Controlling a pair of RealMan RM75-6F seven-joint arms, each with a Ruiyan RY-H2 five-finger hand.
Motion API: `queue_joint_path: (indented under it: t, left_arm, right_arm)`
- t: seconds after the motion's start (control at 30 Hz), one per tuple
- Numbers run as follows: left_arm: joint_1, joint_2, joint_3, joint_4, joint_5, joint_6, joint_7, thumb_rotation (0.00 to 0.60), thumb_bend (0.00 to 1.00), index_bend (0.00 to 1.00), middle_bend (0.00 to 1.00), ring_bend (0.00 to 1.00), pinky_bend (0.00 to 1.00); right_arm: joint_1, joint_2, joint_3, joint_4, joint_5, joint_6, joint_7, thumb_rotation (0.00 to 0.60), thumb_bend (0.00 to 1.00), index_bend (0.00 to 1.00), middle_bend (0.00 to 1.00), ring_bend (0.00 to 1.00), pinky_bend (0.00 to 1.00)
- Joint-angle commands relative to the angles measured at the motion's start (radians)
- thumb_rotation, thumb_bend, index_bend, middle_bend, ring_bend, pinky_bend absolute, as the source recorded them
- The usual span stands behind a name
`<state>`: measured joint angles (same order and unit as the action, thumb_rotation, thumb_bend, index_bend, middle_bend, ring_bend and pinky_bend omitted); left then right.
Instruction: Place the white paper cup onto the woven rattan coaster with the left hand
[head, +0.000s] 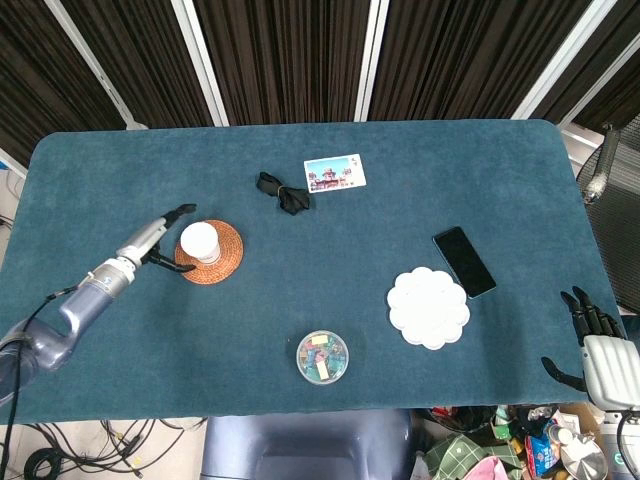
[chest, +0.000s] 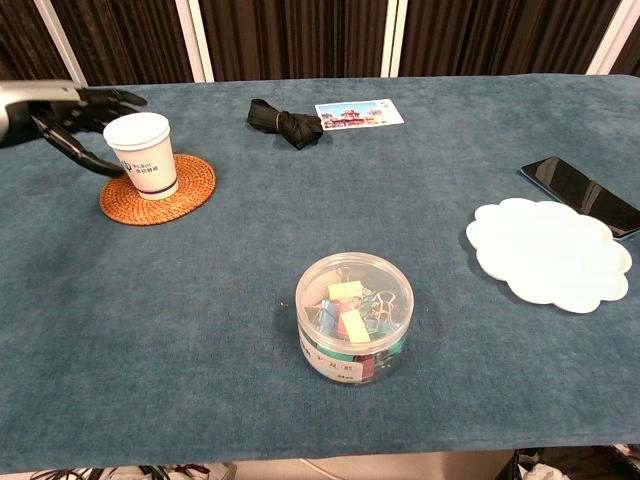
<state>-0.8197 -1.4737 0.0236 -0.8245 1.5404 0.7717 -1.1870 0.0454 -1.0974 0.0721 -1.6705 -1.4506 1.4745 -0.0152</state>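
The left robot hand (chest: 70, 118) hangs spread and empty just beside the white paper cup (chest: 141, 154), which stands upright on the woven rattan coaster (chest: 158, 188); a careless withdrawal could clip the light cup. Far right, the right robot hand (head: 598, 345) is partly cropped, fingers apart.

Robot lab, blue cloth-covered table (head: 300, 300), dark vertical blinds (head: 280, 60), loose cables (head: 60, 455) underneath

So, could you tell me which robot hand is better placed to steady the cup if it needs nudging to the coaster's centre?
The left robot hand: it is open right beside the cup on the coaster. The right robot hand is over the table's near right corner.
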Motion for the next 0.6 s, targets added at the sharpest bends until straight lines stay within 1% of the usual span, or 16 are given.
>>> queue_joint_path:
  t: [0.03, 0.13, 0.2, 0.23, 0.33, 0.37, 0.4, 0.47, 0.6]
  left_arm:
    - [0.015, 0.080, -0.002, -0.070, -0.009, 0.020, 0.053, 0.600, 0.03, 0.00, 0.04, 0.00, 0.00]
    - [0.024, 0.170, 0.023, -0.158, 0.012, 0.023, 0.101, 0.600, 0.03, 0.00, 0.04, 0.00, 0.00]
    - [0.033, 0.260, 0.044, -0.240, 0.023, 0.023, 0.170, 0.600, 0.03, 0.00, 0.04, 0.00, 0.00]
    - [0.036, 0.288, 0.049, -0.269, 0.021, 0.022, 0.193, 0.600, 0.03, 0.00, 0.04, 0.00, 0.00]
    - [0.056, 0.419, 0.061, -0.405, 0.002, 0.022, 0.317, 0.600, 0.03, 0.00, 0.05, 0.00, 0.00]
    - [0.068, 0.461, 0.061, -0.449, -0.007, 0.037, 0.373, 0.600, 0.03, 0.00, 0.06, 0.00, 0.00]
    - [0.086, 0.493, 0.058, -0.490, -0.016, 0.067, 0.430, 0.600, 0.04, 0.00, 0.06, 0.00, 0.00]
    - [0.144, 0.538, 0.052, -0.557, -0.024, 0.175, 0.564, 0.600, 0.04, 0.01, 0.08, 0.00, 0.00]
    - [0.278, 0.566, 0.043, -0.657, -0.066, 0.385, 0.822, 0.600, 0.04, 0.02, 0.08, 0.00, 0.00]
  right_arm:
    - [0.001, 0.000, -0.001, 0.000, -0.001, -0.002, -0.001, 0.600, 0.12, 0.00, 0.00, 0.12, 0.16]
    - [0.000, 0.000, -0.003, -0.001, -0.006, -0.001, -0.003, 0.600, 0.12, 0.00, 0.00, 0.13, 0.16]
    - [-0.001, -0.001, -0.004, -0.001, -0.007, 0.002, -0.004, 0.600, 0.12, 0.00, 0.00, 0.13, 0.16]
    - [-0.002, -0.001, -0.004, -0.002, -0.007, 0.003, -0.004, 0.600, 0.12, 0.00, 0.00, 0.13, 0.16]
    - [-0.002, -0.003, -0.005, -0.003, -0.009, 0.005, -0.009, 0.600, 0.12, 0.00, 0.00, 0.12, 0.16]
    - [-0.002, -0.003, -0.006, -0.003, -0.009, 0.004, -0.011, 0.600, 0.12, 0.00, 0.00, 0.12, 0.16]
    - [-0.002, -0.004, -0.006, -0.004, -0.010, 0.004, -0.012, 0.600, 0.12, 0.00, 0.00, 0.13, 0.16]
    - [-0.002, -0.004, -0.006, -0.005, -0.010, 0.005, -0.013, 0.600, 0.12, 0.00, 0.00, 0.13, 0.16]
    - [-0.002, -0.004, -0.005, -0.005, -0.009, 0.005, -0.015, 0.600, 0.12, 0.00, 0.00, 0.13, 0.16]
